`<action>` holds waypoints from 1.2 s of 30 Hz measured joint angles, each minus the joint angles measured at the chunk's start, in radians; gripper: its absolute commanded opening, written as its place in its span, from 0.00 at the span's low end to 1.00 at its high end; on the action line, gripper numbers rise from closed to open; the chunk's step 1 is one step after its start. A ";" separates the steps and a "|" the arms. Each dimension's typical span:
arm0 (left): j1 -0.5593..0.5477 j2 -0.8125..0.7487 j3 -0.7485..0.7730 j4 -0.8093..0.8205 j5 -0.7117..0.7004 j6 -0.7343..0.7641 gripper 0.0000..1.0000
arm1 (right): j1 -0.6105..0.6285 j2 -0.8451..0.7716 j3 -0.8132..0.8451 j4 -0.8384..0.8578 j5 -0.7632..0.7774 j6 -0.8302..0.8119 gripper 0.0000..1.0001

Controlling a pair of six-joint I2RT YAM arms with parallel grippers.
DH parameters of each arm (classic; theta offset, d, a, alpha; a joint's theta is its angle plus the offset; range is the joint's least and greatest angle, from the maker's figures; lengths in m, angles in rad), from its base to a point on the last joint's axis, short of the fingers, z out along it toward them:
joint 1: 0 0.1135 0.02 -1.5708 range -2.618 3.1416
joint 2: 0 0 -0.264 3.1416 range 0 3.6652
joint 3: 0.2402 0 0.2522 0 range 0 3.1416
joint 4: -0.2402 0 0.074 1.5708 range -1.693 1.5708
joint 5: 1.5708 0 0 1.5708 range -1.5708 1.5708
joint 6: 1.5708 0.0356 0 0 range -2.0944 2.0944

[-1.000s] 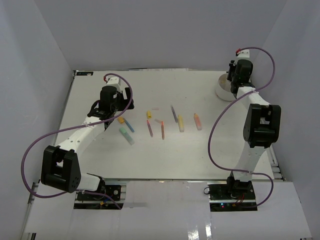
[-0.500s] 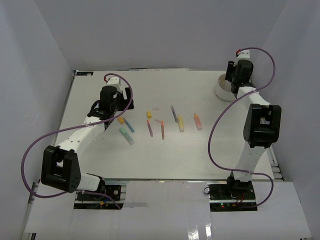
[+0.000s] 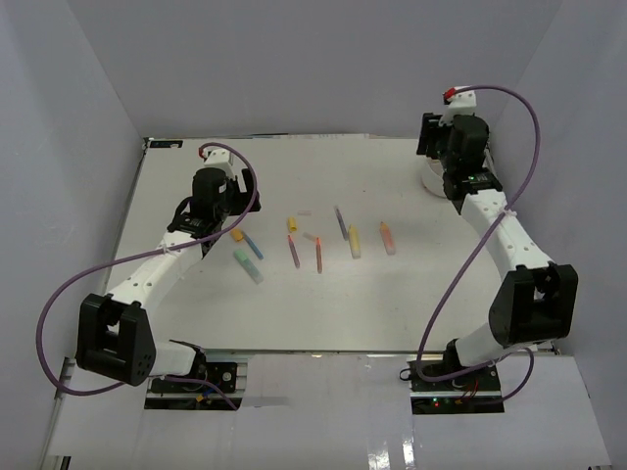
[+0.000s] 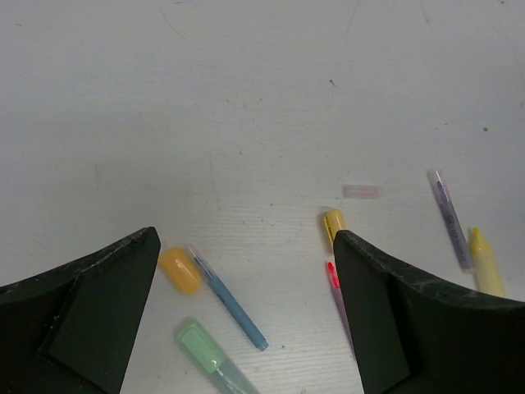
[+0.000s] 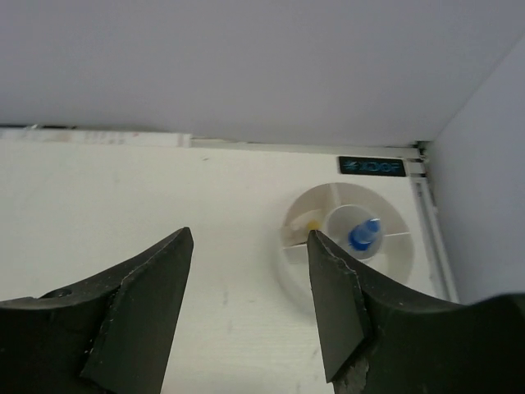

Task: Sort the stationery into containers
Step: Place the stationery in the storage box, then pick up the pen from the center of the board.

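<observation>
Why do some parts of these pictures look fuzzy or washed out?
Left wrist view: the dark fingers sit too near the lens and blur, while the blue pen stays crisp. Right wrist view: the white tub nearly melts into the bright table. Top view: glare at the bottom edge.

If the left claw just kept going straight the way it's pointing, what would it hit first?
Most likely bare table. The open left claw points down between the yellow eraser with the blue pen and the small yellow piece; depth is unclear, so it might clip the blue pen.
</observation>
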 measured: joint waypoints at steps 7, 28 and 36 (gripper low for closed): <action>0.000 -0.003 0.007 -0.032 -0.044 -0.013 0.98 | 0.256 -0.100 -0.140 -0.113 -0.005 0.032 0.64; 0.000 0.002 0.034 -0.172 -0.158 -0.054 0.98 | 0.541 0.217 -0.089 -0.259 0.005 0.087 0.56; 0.000 0.025 0.034 -0.180 -0.157 -0.054 0.98 | 0.541 0.385 0.083 -0.286 0.045 0.090 0.48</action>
